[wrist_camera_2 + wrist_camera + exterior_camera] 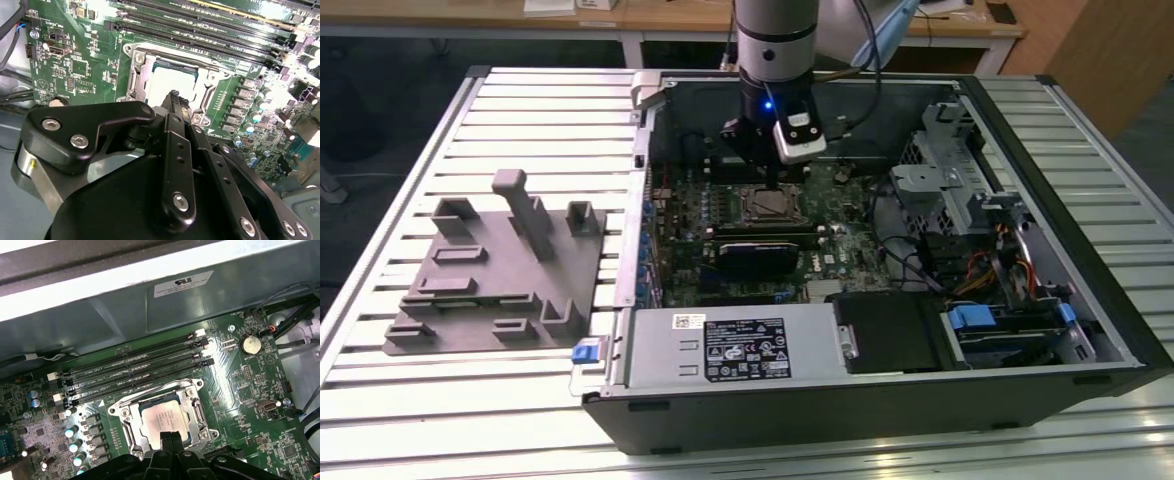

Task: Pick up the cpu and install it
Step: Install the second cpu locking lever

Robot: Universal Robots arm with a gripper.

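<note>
Slatted metal tabletop (520,120) carries an opened computer case (881,400) and a grey fixture plate (500,270); inside, the cpu (162,419) sits in the motherboard socket (197,412); the gripper (170,440) hovers just above it, fingers pressed together, holding nothing.

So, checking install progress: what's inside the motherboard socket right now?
The cpu lies inside the socket frame, silvery top up. The gripper covers its near edge; anything beneath the chip is hidden.
</note>
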